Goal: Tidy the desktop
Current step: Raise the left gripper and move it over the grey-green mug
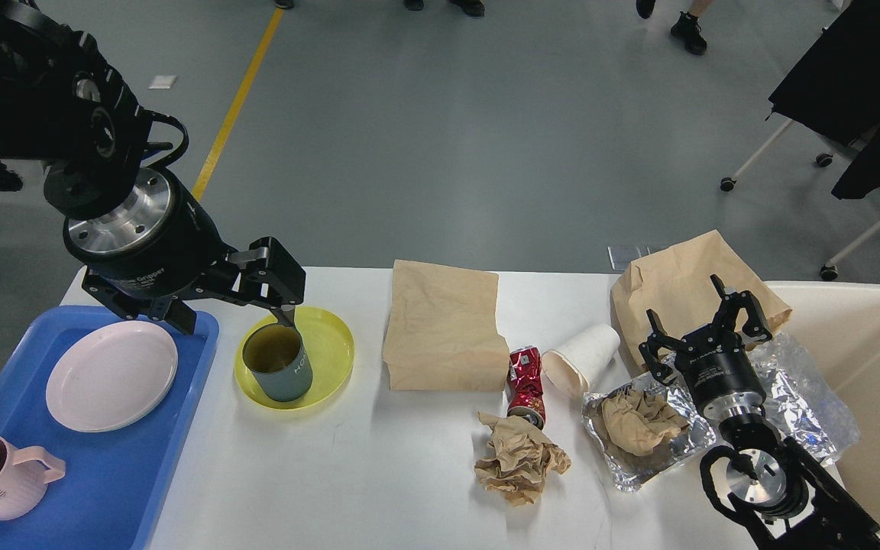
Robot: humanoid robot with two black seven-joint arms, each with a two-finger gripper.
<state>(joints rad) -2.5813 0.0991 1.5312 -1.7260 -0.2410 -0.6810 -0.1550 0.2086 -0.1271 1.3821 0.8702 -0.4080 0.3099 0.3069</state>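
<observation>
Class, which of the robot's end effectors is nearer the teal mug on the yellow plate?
Left. The left end effector is open high above the table, on the teal mug's side; the right end effector hovers far across the desktop.

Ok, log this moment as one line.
left tool: open, high above table | mug: on yellow plate | right tool: open, over foil | desktop: trash remains

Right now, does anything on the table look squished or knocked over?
Yes. The red can in the middle is crushed and lying on its side. Beside it the white paper cup has tipped over. A crumpled brown paper wad lies in front, and another paper wad sits in the foil tray.
</observation>
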